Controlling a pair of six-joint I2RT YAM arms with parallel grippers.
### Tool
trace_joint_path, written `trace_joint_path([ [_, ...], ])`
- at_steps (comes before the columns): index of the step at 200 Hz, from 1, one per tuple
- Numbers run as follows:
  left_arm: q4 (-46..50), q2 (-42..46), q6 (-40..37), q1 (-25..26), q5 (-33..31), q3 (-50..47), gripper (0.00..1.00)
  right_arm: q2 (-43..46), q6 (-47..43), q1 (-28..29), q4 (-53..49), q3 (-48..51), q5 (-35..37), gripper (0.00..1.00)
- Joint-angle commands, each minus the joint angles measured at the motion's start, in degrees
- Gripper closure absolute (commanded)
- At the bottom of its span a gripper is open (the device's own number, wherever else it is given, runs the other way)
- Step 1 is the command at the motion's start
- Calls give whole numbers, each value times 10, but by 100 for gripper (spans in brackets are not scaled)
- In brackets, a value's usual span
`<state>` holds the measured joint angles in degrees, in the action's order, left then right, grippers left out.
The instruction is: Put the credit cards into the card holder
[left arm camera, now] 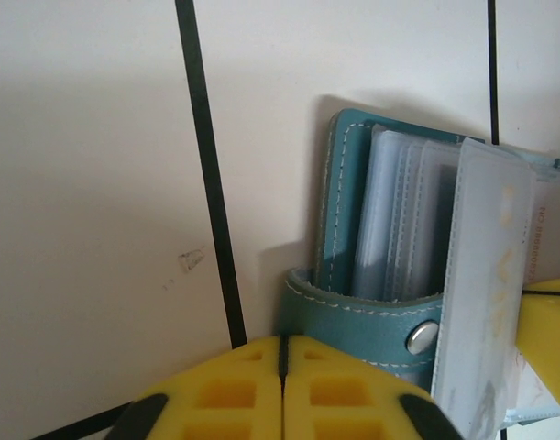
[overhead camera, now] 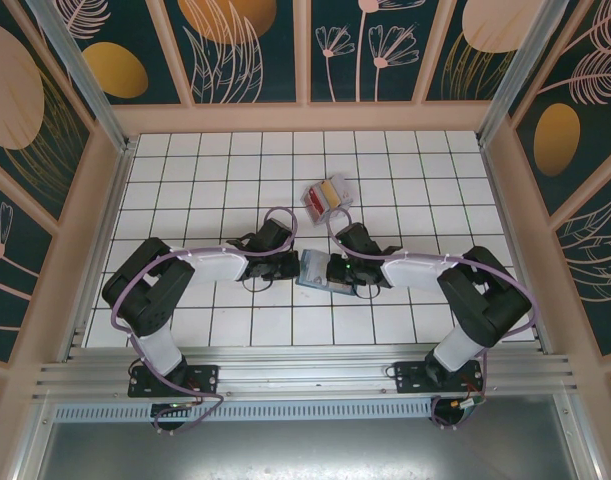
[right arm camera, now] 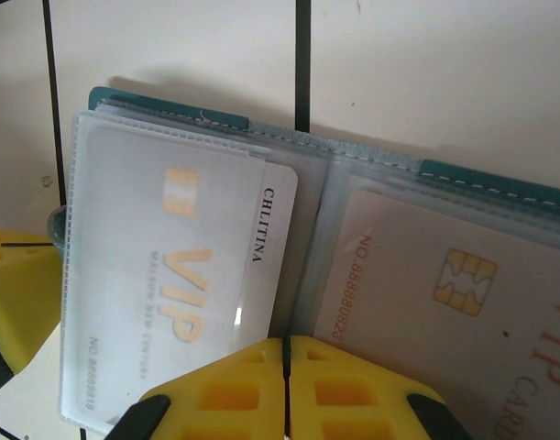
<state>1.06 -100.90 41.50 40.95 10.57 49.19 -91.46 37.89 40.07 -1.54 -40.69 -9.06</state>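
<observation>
Teal and stitched, the card holder (overhead camera: 313, 272) lies open on the white tiled tabletop (overhead camera: 185, 160) at the centre of the overhead frame. It sits between the left gripper (overhead camera: 291, 266) and the right gripper (overhead camera: 335, 271), which face each other across it. The overhead view also takes in a small clear box (overhead camera: 347, 190) further up the frame, well apart from the holder, with red and yellow credit cards (overhead camera: 320, 198) in it.

The left wrist view gives the holder's cover edge, its snap strap (left arm camera: 371, 321) at lower centre and the pale pocket pages (left arm camera: 399, 220) fanned on edge, one leaning across the right of the frame. At the bottom edge the left jaws are pressed together just below the strap; whether they nip it I cannot tell.

The right wrist view shows what the pages hold. A pale VIP card (right arm camera: 188, 293) sits most of the way inside the left clear pocket, its lettered right end sticking out. A chip card (right arm camera: 444, 302) lies under the plastic of the right-hand page. The right jaws are closed at the bottom edge, by the inner edge of the left page, near the fold; whether they grip it cannot be told.
</observation>
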Motion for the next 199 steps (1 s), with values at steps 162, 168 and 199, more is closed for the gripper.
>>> trace_joint_path([
  [162,-73,116,24,21,1,-74,74,27,-65,-84,-6,42,-22,92],
  [168,-77,115,20,21,3,-74,68,27,-67,-84,-6,44,-24,92],
  [199,-63,78,-34,21,32,-39,48,31,-71,-84,-3,53,-28,92],
])
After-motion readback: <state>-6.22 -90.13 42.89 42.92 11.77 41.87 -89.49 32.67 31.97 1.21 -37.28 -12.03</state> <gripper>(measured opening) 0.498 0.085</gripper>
